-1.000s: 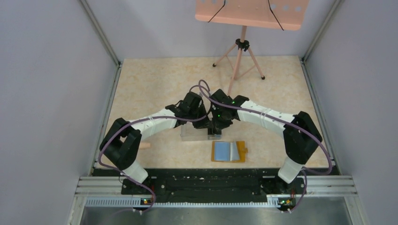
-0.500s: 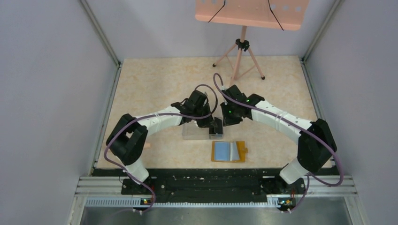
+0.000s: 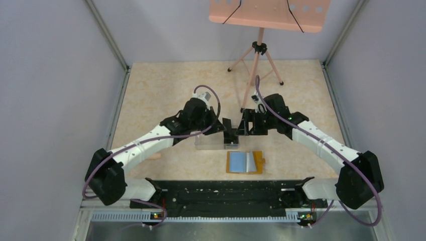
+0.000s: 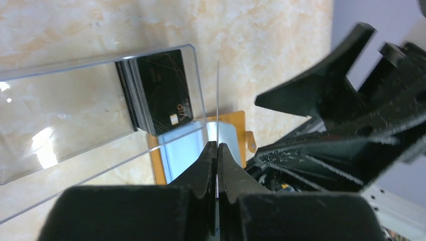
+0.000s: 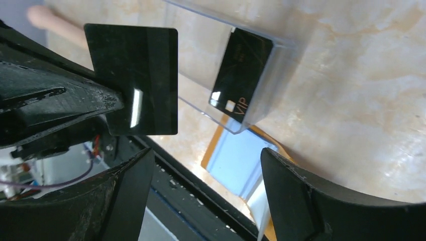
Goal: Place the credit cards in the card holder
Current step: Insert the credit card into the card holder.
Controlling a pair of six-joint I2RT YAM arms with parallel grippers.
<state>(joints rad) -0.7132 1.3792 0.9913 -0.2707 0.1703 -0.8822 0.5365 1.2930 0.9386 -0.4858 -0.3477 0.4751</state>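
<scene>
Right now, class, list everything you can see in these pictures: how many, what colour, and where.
credit cards: a stack, number unclear, near-black, at one end of the clear box
held card: one, black, pinched in the left gripper
clear box: one, transparent, mid-table
card holder: one, orange with blue-grey pockets, lying open between box and arm bases
music stand: one, pink, far side
rod: one, pale, beside the left arm
table: one, beige marbled
left gripper: black, shut
right gripper: black, open, facing the held card
</scene>
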